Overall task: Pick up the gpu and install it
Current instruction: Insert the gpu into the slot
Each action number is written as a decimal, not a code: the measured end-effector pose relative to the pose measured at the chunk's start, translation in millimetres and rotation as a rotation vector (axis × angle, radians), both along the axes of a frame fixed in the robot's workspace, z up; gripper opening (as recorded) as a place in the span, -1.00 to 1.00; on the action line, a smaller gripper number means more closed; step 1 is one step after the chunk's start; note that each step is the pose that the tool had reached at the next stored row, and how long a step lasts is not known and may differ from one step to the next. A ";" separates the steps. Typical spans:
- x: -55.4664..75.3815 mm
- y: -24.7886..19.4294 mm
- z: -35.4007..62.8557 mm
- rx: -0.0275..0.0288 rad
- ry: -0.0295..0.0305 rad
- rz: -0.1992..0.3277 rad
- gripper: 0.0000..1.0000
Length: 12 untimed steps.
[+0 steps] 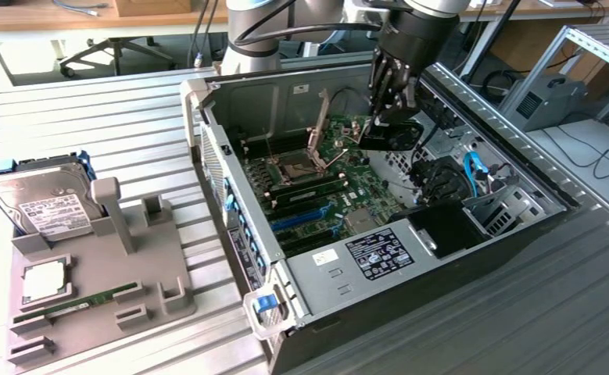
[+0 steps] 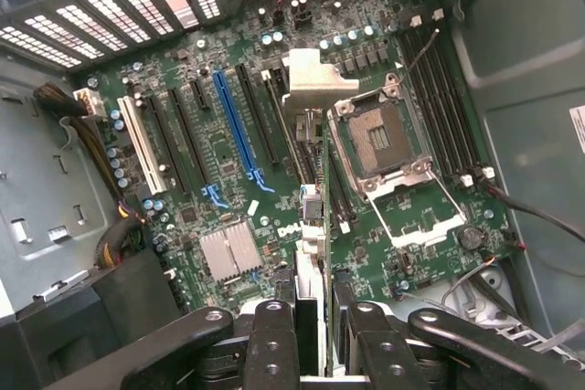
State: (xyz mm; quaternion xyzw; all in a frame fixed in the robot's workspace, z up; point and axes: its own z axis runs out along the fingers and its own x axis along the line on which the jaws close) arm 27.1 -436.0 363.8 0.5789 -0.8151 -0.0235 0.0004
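Observation:
My gripper [image 1: 393,116] hangs over the open computer case [image 1: 513,168] and is shut on the gpu [image 1: 390,137], a dark card with a black cooler. The card is held above the green motherboard [image 1: 325,176], clear of its slots. In the wrist view the gpu [image 2: 312,216] is seen edge-on, running out from between my black fingers [image 2: 274,344], its silver end bracket [image 2: 315,79] at the far end. It hovers between the black and blue expansion slots [image 2: 236,130] and the open CPU socket [image 2: 379,139].
At the exterior view's left, a grey fixture [image 1: 127,273] carries a silver hard drive [image 1: 44,205], a green memory stick [image 1: 75,301] and a square chip [image 1: 44,280]. Inside the case are black cable bundles [image 1: 440,176], a blue cable [image 1: 476,172] and a heatsink [image 2: 228,248].

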 end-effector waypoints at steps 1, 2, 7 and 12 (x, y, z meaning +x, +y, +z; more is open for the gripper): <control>0.0 0.0 0.0 0.0000 0.0000 0.002 -0.47; 0.0 0.0 0.0 0.0000 0.0000 0.004 -0.47; 0.0 0.0 0.0 0.0000 0.0000 0.010 -0.47; 0.0 0.0 0.1 -0.0002 0.0001 0.021 -0.47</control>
